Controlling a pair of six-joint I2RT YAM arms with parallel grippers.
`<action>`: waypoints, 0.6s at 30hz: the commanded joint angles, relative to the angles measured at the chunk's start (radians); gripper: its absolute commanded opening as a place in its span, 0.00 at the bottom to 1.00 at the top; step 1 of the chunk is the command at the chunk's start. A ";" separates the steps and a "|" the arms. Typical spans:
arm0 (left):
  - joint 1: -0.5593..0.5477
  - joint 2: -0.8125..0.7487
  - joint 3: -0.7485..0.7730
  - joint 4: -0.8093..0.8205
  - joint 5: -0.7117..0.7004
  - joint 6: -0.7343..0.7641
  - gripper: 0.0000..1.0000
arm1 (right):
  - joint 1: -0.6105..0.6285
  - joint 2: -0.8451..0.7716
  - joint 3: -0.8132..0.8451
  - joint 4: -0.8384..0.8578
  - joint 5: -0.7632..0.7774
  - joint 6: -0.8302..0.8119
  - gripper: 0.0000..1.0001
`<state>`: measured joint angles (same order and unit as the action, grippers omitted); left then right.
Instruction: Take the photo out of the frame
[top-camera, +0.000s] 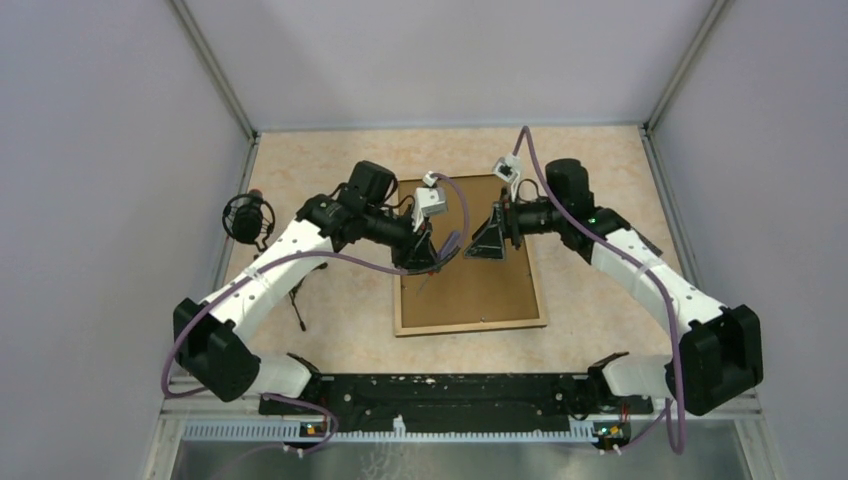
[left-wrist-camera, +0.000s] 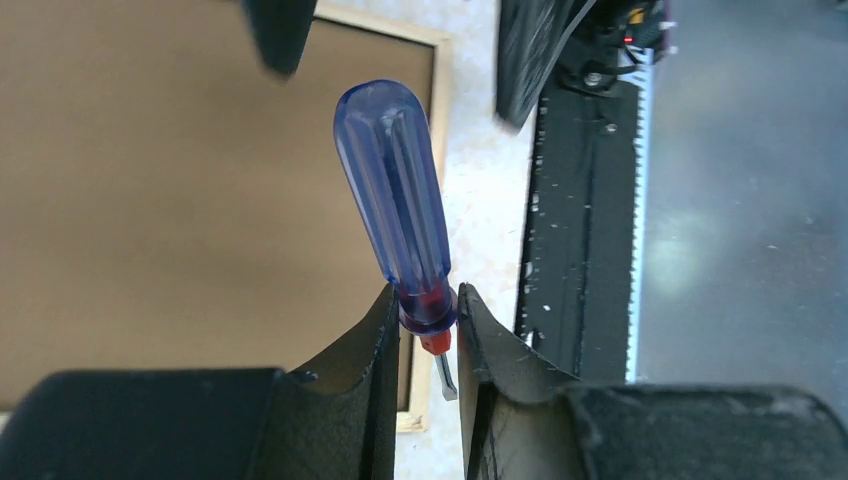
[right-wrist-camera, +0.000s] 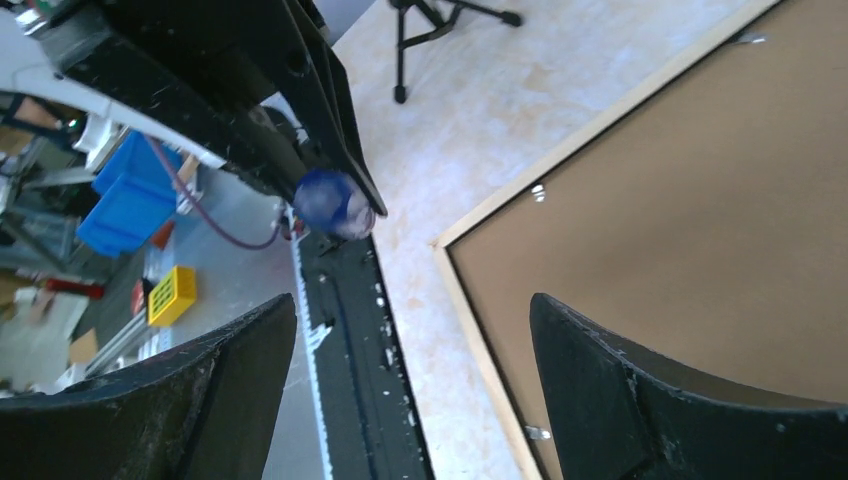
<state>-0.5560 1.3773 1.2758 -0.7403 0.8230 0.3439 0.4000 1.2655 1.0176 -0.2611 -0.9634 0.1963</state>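
The frame (top-camera: 470, 290) lies face down in the middle of the counter (top-camera: 330, 300), with its brown board back upward and a pale rim around the board. The photo is not visible in any view. Treat it as enclosed beneath the board, since the back appears fully seated. The left jaws are closed to a narrow gap on a blue-handled screwdriver (left-wrist-camera: 395, 200), gripping it at the red collar where handle meets shaft. The handle projects forward and the flat blade points back toward the wrist. The right jaws are spread wide and hold nothing. They hang above the frame's board and face the butt of the screwdriver handle (right-wrist-camera: 328, 203), with a clear gap between the two. Note the small metal retaining tabs (right-wrist-camera: 538, 190) along the inner edge of the frame's rim. They appear to lie over the board. The step in hand is judged to be tool preparation, and the release of the back has not yet begun. As held, the blade cannot reach the tabs. The next move therefore likely calls for you to pass the tool to the right jaws by its handle, or to reorient it. Then bring the blade under one tab and lever it away from the board, with light pressure so the board and print are not gouged.
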 joint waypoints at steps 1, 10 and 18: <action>-0.027 -0.006 0.017 -0.001 0.109 0.037 0.00 | 0.072 0.027 0.027 0.061 -0.066 0.039 0.84; -0.070 0.047 0.022 -0.018 0.125 0.054 0.00 | 0.129 0.064 0.010 0.149 -0.144 0.107 0.64; -0.073 0.045 0.029 -0.023 0.115 0.055 0.00 | 0.148 0.100 0.018 0.152 -0.152 0.116 0.17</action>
<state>-0.6258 1.4322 1.2758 -0.7670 0.9096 0.3767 0.5343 1.3548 1.0149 -0.1490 -1.0874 0.3054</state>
